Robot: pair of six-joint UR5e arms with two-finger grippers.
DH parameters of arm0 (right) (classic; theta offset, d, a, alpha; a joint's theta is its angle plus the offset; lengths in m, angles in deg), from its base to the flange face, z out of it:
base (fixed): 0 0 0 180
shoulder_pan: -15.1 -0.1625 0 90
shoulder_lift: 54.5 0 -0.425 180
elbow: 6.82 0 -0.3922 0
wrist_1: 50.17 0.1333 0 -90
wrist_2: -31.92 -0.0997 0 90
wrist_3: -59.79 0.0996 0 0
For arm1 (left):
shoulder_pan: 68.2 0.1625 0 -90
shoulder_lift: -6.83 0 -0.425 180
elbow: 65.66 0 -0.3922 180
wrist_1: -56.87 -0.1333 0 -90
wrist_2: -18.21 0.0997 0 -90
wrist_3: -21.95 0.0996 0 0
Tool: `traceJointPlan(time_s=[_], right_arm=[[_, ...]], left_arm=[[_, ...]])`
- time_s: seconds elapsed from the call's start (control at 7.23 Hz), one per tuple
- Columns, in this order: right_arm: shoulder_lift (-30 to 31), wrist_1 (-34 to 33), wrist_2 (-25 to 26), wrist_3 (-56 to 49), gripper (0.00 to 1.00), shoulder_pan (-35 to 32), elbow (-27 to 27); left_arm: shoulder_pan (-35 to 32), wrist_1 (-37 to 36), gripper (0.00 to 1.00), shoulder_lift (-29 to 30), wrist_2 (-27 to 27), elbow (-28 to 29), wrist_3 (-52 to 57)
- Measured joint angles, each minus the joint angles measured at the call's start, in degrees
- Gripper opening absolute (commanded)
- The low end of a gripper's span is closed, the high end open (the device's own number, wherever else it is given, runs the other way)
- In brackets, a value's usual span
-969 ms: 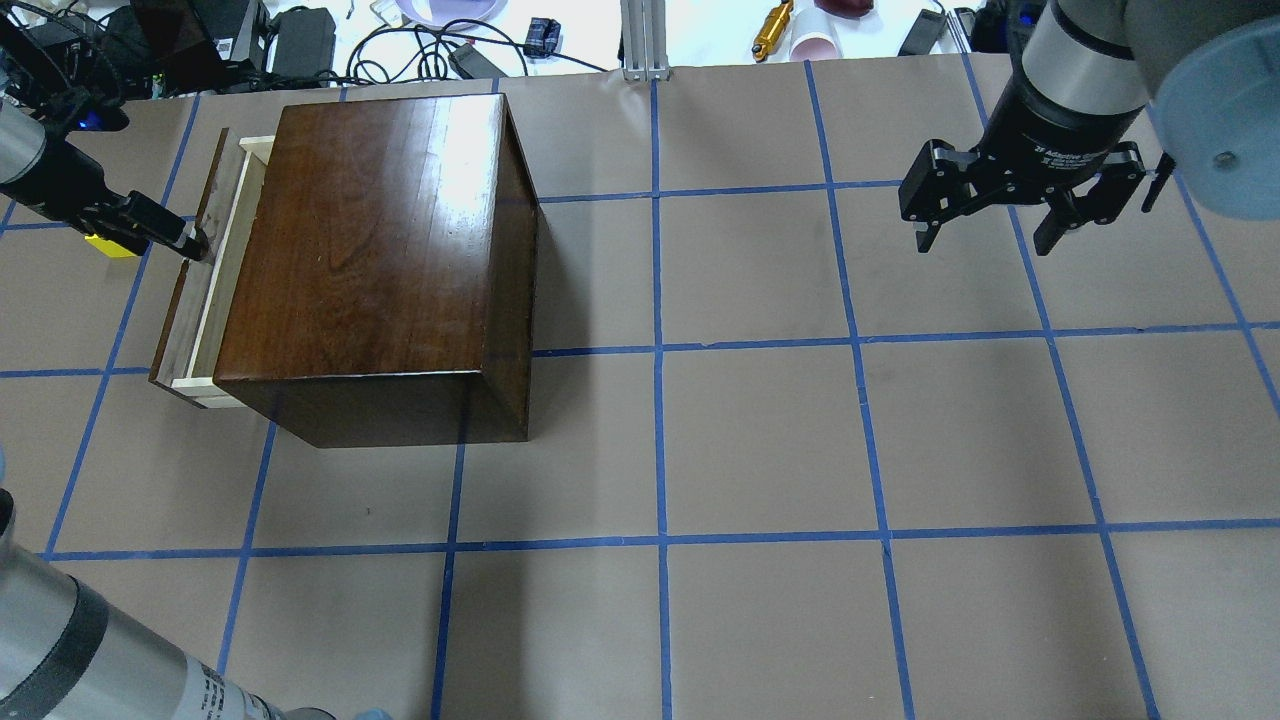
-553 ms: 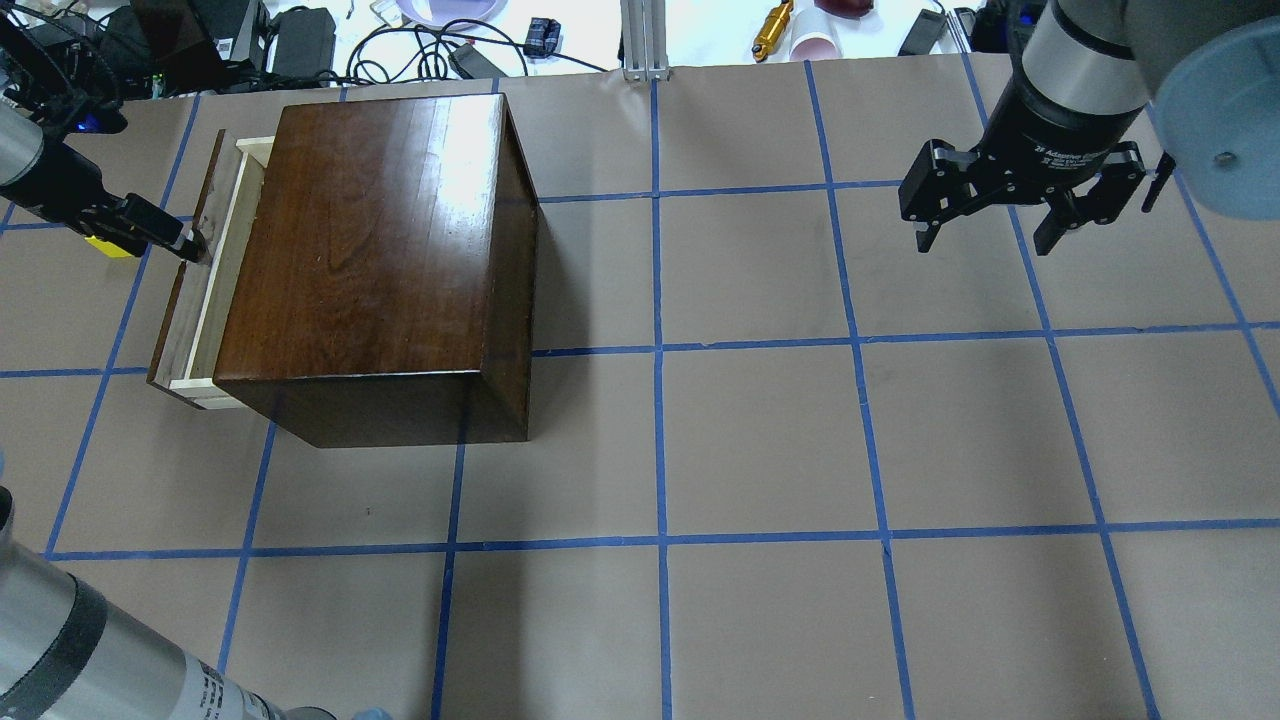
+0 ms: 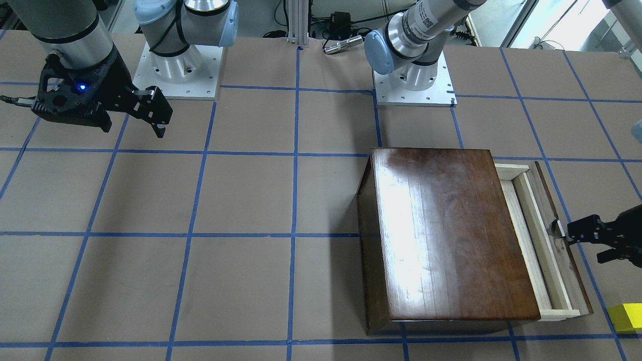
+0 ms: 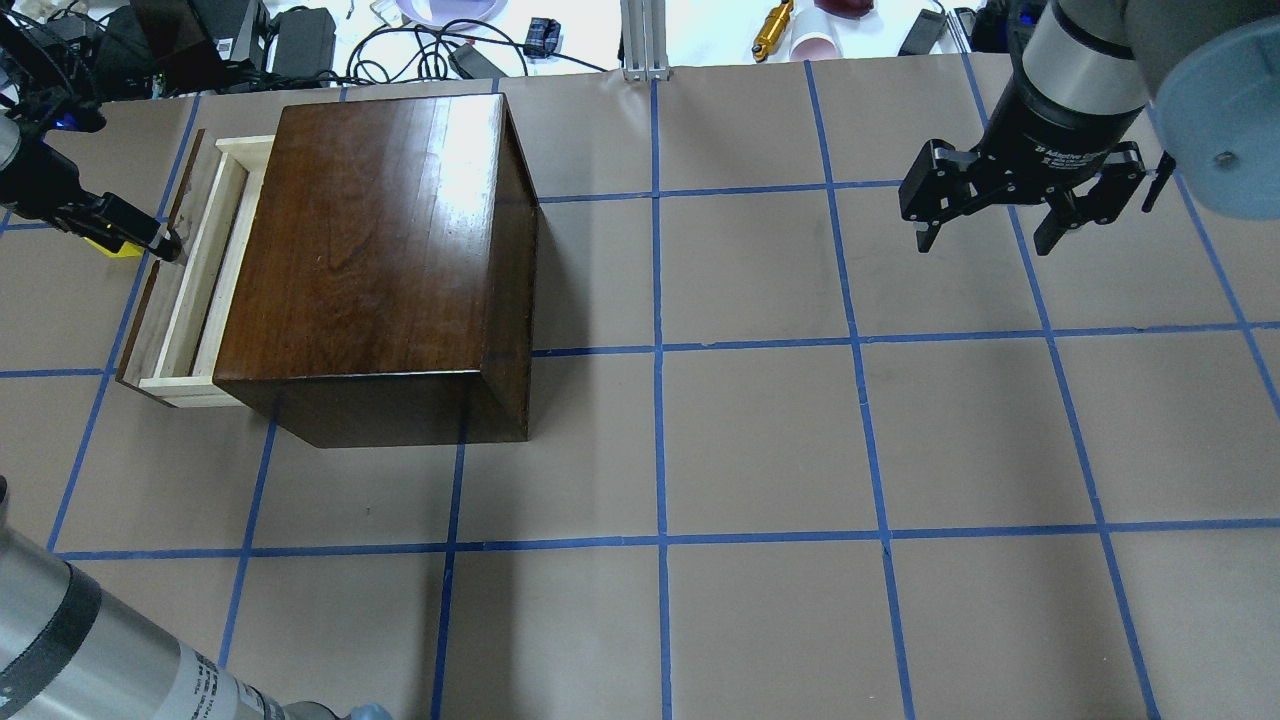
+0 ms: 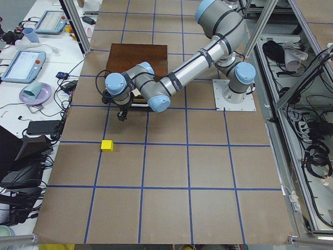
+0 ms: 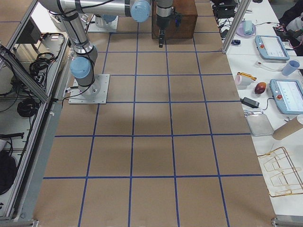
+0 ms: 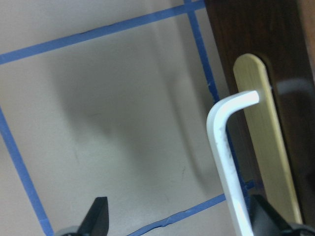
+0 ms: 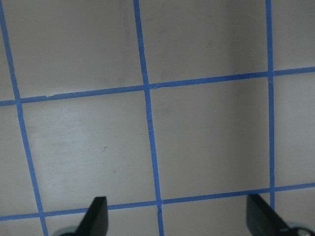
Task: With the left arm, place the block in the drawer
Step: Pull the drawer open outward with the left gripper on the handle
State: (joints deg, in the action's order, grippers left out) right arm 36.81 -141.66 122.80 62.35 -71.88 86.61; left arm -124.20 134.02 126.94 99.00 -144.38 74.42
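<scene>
— What does the front-facing camera show?
— The block, a small bright yellow cube with plain faces, sits on the worktop at that view's near right corner. It is just past the drawer's near end and not touching it. The drawer stands partly out of the right side of the glossy dark cabinet. It has pale wood walls and a dark front panel.
— And the left tool?
— It is at that front panel, released, with its fingers spread and one fingertip against the panel. The right tool, showing a blue light, hangs far left, also spread wide and gripping nothing.
— Overhead?
— The cube is only a yellow sliver behind the left tool, on the worktop left of the drawer front.
— The exterior left view?
— There the whole cube is plain to see. It is nearer the camera than the cabinet, apart from the tool, by a blue tape line.
— Exterior right?
— The cabinet is far off at the top, and the cube is hidden.
— The wrist cameras?
— On the left, a white bent hook reaches a pale strip on the dark panel, with the fingertips wide apart. On the right there is only taped worktop between spread fingertips.
</scene>
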Motion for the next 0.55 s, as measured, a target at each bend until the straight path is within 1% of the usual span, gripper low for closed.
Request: traceJointPlan(time_s=[0.55], right_arm=[[0.0,0.0,0.0,0.0,1.0,0.0,0.02]], left_arm=[[0.25,-0.07,0.99,1.09,0.45,1.55,1.55]])
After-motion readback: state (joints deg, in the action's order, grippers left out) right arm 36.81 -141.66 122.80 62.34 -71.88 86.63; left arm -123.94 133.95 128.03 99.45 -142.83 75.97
